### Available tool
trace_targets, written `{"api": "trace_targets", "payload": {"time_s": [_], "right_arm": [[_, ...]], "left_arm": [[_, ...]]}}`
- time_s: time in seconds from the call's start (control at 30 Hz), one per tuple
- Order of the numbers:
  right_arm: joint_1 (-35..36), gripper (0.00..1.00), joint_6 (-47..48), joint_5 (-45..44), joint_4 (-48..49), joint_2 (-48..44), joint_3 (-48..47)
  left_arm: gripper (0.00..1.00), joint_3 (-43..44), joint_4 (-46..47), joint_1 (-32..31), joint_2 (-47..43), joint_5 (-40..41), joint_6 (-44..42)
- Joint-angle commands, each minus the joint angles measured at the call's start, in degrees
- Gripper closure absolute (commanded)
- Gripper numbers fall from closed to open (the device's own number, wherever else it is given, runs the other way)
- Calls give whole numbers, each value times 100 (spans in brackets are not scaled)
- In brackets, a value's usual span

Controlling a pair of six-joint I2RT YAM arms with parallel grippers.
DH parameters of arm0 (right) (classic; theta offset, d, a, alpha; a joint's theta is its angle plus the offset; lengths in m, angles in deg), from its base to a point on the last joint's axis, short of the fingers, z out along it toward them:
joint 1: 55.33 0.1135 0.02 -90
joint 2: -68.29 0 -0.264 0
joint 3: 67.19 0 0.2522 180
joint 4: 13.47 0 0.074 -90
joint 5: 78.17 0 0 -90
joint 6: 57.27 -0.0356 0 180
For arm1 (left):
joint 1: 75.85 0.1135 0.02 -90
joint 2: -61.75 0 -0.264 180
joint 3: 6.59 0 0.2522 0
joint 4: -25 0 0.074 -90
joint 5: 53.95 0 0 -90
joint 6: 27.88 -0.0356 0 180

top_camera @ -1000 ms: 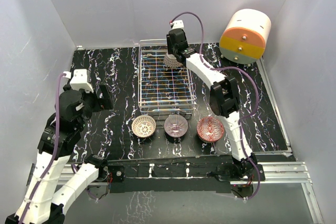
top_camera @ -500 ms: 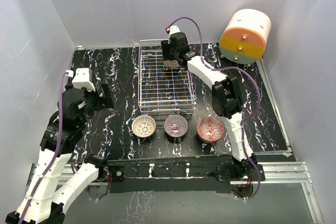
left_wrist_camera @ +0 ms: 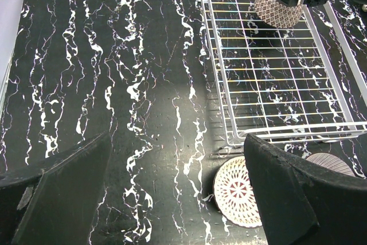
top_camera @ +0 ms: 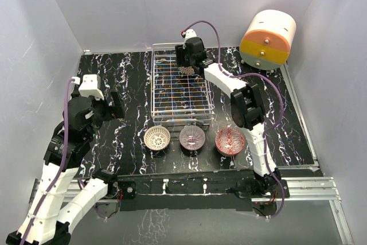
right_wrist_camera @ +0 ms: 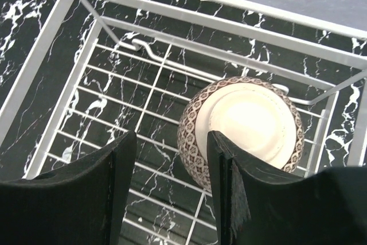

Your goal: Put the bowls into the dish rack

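As the upturned bowl [right_wrist_camera: 246, 121] rests on the dish rack [right_wrist_camera: 32, 61] wires and the right gripper [right_wrist_camera: 170, 142] hangs unclenched above it, withdrawal should be made straight upward

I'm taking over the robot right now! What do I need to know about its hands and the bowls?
Left gripper: open and empty, above the black marbled table, left of the rack.
Right gripper: open, over the far end of the silver wire dish rack.
Done: one brown-patterned ceramic bowl sits upside down in the rack's far right corner, under the right gripper.
Left to load: three bowls in a row on the table in front of the rack: white-lattice bowl, dark purple bowl, red bowl.
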State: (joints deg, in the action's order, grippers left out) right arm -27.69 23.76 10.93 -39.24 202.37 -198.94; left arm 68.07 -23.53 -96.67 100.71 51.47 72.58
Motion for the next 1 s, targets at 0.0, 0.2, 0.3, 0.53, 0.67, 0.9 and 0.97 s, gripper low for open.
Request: {"api": "trace_targets", "payload": {"time_s": [0.0, 0.2, 0.3, 0.53, 0.67, 0.9, 0.97], "right_arm": [[-22, 45, 43, -574, 850, -225, 185], [-24, 45, 244, -901, 532, 39, -209], [-25, 45, 283, -1067, 649, -40, -45], [-2, 45, 412, -28, 1321, -552, 707], [9, 45, 372, 391, 1143, -429, 523], [20, 45, 207, 73, 1332, -386, 722], [25, 45, 194, -27, 1585, -544, 999]], "left_arm": [[3, -16, 59, -27, 11, -2, -31], [3, -35, 43, -19, -10, 12, -26], [3, -51, 43, -19, -13, 27, -22], [3, -96, 80, -21, -3, -2, -1], [3, -98, 94, -19, -2, -9, 13], [3, -83, 24, -21, -29, 51, 1], [3, -87, 22, -19, -22, 59, -8]]}}
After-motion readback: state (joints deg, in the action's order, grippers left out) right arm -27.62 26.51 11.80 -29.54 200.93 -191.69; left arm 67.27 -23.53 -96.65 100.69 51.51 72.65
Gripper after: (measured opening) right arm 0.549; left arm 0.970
